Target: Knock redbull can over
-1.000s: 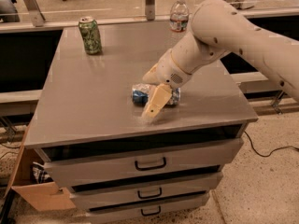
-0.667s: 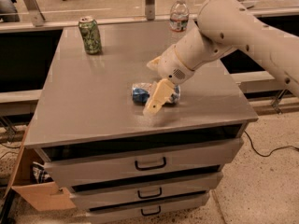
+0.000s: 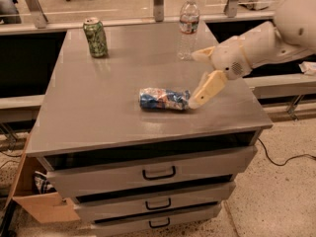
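Note:
The redbull can [image 3: 164, 98] lies on its side near the middle of the grey cabinet top [image 3: 113, 102], its silver end pointing right. My gripper [image 3: 198, 97] hangs just right of the can, its cream fingertip close to or touching the can's right end. The white arm reaches in from the right edge of the view.
A green can [image 3: 95, 37] stands upright at the back left of the top. A clear water bottle [image 3: 187, 27] stands at the back right, just behind my arm. The cabinet has several drawers [image 3: 158, 173] below. A cardboard box [image 3: 34, 201] sits on the floor at the left.
My arm has swung away to the right off the can. The can now lies fully in view on its side, where the gripper covered it before.

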You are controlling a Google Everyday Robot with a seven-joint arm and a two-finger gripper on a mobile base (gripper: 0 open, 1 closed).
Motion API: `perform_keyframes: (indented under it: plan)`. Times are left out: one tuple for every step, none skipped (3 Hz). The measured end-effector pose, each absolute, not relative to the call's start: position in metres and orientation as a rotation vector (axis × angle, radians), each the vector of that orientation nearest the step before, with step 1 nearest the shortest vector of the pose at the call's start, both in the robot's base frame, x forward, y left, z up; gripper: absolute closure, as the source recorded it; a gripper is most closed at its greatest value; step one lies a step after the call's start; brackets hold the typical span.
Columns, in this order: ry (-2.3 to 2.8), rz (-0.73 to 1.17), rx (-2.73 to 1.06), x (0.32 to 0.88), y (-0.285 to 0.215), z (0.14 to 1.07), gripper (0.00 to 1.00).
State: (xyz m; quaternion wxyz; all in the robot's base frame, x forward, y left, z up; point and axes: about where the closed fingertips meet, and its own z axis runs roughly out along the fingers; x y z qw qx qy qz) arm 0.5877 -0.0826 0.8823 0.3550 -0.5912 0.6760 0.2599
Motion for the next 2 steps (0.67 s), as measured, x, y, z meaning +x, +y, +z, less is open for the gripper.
perform_keyframes:
  plan:
    - [1.718,0.639,-1.433,0.5822,-0.1449,0.9121,0.0]
    - [1.709,0.628,-1.417,0.5818,-0.1545,0.9201,0.0]
